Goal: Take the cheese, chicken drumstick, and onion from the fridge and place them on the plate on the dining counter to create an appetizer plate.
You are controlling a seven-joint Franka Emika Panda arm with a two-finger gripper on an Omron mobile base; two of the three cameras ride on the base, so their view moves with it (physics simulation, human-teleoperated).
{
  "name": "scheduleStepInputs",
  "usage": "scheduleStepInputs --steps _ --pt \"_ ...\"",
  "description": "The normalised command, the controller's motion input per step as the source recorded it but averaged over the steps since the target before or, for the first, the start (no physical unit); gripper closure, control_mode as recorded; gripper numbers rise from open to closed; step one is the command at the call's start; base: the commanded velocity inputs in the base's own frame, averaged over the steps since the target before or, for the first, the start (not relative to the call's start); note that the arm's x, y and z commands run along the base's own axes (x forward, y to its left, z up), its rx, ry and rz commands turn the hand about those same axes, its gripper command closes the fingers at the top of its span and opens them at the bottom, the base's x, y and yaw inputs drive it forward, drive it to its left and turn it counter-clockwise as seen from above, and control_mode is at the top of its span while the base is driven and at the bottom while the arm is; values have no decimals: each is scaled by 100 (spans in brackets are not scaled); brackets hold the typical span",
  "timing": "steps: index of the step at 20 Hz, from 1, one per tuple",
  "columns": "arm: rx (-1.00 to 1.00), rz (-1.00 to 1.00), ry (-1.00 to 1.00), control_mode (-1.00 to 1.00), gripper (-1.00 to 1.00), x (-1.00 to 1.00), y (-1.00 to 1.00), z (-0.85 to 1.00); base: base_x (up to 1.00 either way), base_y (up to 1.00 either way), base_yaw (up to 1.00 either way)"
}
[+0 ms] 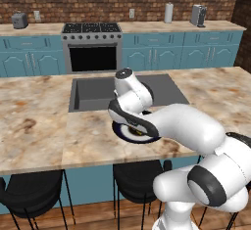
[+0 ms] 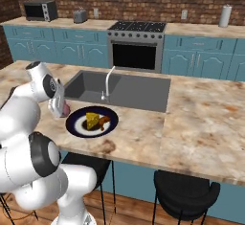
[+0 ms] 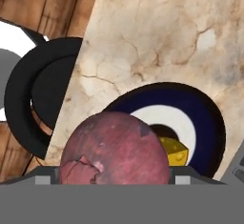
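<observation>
Fingers (image 3: 114, 182) hidden behind onion (image 3: 114, 149).

There is one plate (image 2: 76, 126). On it sit one cheese (image 2: 92, 120) wedge and one chicken drumstick (image 2: 104, 120). There is one onion (image 3: 115, 150), red and round. That makes three foods.

There is one big stone desk (image 2: 201, 123) with one grey sink (image 2: 129, 90) in it, and the sink has one tap (image 2: 107, 82). Two black stools (image 1: 29, 192) stand under the desk in the left base view.

By the brick wall there is one oven (image 2: 135, 44), one microwave (image 2: 40, 10), one paper towel roll (image 2: 224, 16), one toaster and one coffee machine.
</observation>
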Motion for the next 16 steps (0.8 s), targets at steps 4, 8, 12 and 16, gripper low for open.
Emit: scheduleStepInputs --steps 4,8,12,16 --pt "0 0 0 -100 100 28 0 -31 0 0 0" --pt "0 0 1 -100 100 35 0 -10 0 0 0" --pt "0 2 1 -100 100 37 0 -17 0 0 0" --pt "0 3 0 -100 100 29 1 -28 0 0 0"
